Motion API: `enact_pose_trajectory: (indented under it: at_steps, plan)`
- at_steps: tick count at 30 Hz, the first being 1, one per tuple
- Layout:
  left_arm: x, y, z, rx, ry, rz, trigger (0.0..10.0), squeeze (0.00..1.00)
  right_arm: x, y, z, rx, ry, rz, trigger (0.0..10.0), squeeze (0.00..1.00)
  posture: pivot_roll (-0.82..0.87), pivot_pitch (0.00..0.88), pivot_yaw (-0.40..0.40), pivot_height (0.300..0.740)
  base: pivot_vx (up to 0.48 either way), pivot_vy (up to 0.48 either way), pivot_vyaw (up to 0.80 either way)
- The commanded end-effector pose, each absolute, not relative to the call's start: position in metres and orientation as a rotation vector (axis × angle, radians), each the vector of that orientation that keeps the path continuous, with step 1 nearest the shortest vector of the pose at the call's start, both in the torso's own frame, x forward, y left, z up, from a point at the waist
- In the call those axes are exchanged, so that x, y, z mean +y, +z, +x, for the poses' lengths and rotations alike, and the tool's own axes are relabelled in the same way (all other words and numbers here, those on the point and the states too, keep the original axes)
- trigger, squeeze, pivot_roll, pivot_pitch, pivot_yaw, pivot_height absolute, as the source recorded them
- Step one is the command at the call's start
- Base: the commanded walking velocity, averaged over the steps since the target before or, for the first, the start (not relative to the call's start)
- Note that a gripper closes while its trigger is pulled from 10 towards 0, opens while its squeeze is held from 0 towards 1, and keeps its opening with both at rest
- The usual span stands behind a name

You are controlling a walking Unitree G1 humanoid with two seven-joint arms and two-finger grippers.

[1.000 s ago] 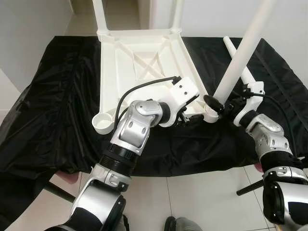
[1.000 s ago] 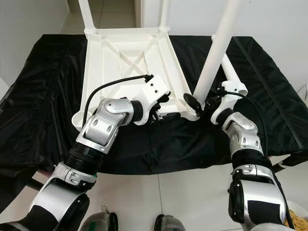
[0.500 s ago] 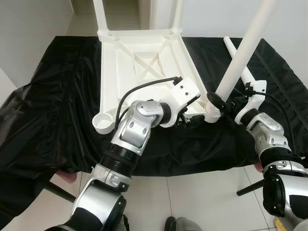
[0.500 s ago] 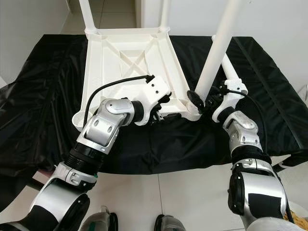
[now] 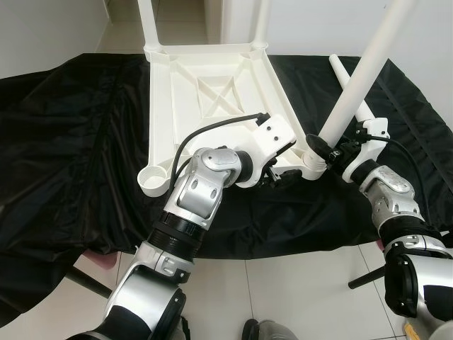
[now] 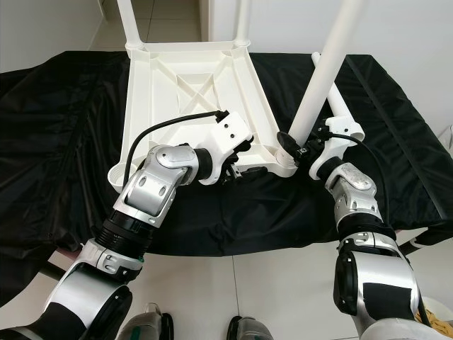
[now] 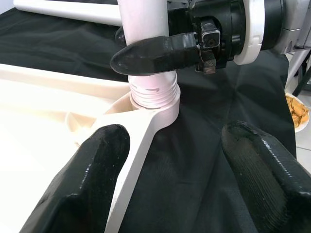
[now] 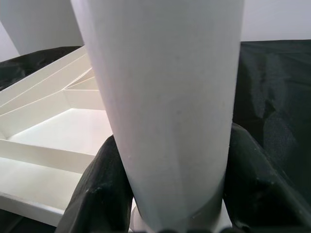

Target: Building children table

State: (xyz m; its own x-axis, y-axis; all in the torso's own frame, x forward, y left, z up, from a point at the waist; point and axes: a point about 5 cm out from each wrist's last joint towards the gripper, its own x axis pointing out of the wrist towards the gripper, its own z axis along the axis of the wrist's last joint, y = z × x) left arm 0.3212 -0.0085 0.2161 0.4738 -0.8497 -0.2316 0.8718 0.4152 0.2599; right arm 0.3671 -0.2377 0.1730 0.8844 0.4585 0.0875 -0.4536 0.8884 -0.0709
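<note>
An upside-down white table top (image 5: 205,92) lies on a black cloth (image 5: 78,142). Two white legs (image 5: 146,21) stand in its far corners. My right gripper (image 5: 327,150) is shut on the lower end of a third white leg (image 5: 357,78). That leg stands tilted, with its threaded end (image 7: 153,92) in the near right corner socket (image 7: 155,114). In the right wrist view the leg (image 8: 165,97) sits between black fingers (image 8: 102,184). My left gripper (image 7: 177,160) is open just before that socket, its fingers (image 7: 97,165) either side of the corner rim.
Another white leg (image 6: 340,106) lies loose on the cloth behind my right gripper. The near left corner socket (image 5: 152,182) holds nothing. The cloth's front edge drops to a tiled floor (image 5: 283,283). A black rod (image 5: 364,276) slants over the floor at right.
My right gripper and the held leg have shifted slightly to the right. The cloth at the far left now covers more of the floor. My left arm has hardly moved.
</note>
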Motion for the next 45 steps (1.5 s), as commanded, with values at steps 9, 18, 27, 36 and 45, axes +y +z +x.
enact_pose_trajectory:
  at_steps: [9, 18, 27, 36, 45]
  plan:
    - [-0.006, 0.216, 0.324, 0.037, -0.922, 0.373, 10.0, 0.0, -0.222, 0.169, 0.362, -0.15, 0.462, -0.023, 10.0, 0.0, 0.06, 0.028, -0.021, 0.74, 0.0, 0.0, 0.0]
    - [-0.008, 0.216, 0.323, 0.037, -0.927, 0.37, 10.0, 0.0, -0.219, 0.175, 0.355, -0.202, 0.467, -0.019, 10.0, 0.0, 0.05, 0.035, -0.024, 0.74, 0.0, 0.0, 0.0]
    - [-0.007, 0.216, 0.324, 0.037, -0.921, 0.367, 10.0, 0.0, -0.231, 0.176, 0.35, -0.197, 0.391, -0.031, 10.0, 0.0, 0.05, 0.042, -0.028, 0.74, 0.0, 0.0, 0.0]
    - [-0.005, 0.217, 0.325, 0.039, -0.913, 0.364, 10.0, 0.0, -0.221, 0.166, 0.355, -0.17, 0.226, 0.002, 10.0, 0.0, 0.06, 0.049, -0.026, 0.74, 0.0, 0.0, 0.0]
    - [-0.003, 0.216, 0.325, 0.043, -0.909, 0.366, 10.0, 0.0, -0.194, 0.158, 0.354, -0.162, 0.142, 0.056, 10.0, 0.0, 0.06, 0.052, -0.021, 0.74, 0.0, 0.0, 0.0]
